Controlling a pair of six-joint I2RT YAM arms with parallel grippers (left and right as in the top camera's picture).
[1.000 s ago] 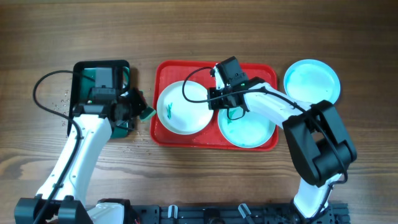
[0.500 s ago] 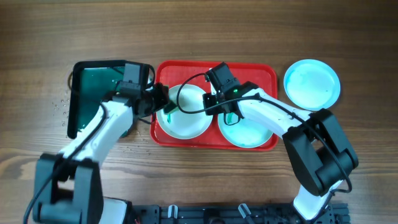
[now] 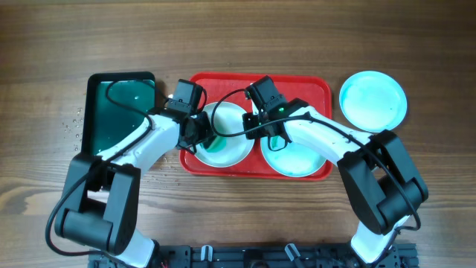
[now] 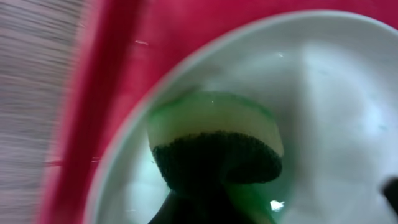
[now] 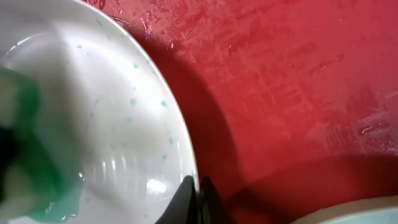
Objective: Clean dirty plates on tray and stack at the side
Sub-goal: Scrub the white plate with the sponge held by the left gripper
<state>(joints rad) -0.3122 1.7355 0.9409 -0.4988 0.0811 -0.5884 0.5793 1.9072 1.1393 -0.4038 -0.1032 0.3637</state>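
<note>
Item: white plate (image 3: 234, 151), left half of red tray (image 3: 223, 79), centre of frame. Directly beneath left gripper (image 3: 202, 135), which is clenched on green sponge (image 4: 214, 149) pressed to the plate's left side. Opposite, right gripper (image 3: 258, 125) pinches the plate's right rim. Judged: scrubbing step.

My bench (image 3: 44, 45): brown wood, grain running side to side. Directly on it, from my left:
- dark green tray (image 3: 97, 126), black rim
- red tray (image 3: 312, 85), just beside it
- pale turquoise plate (image 3: 373, 98), near the red tray's right end
</note>
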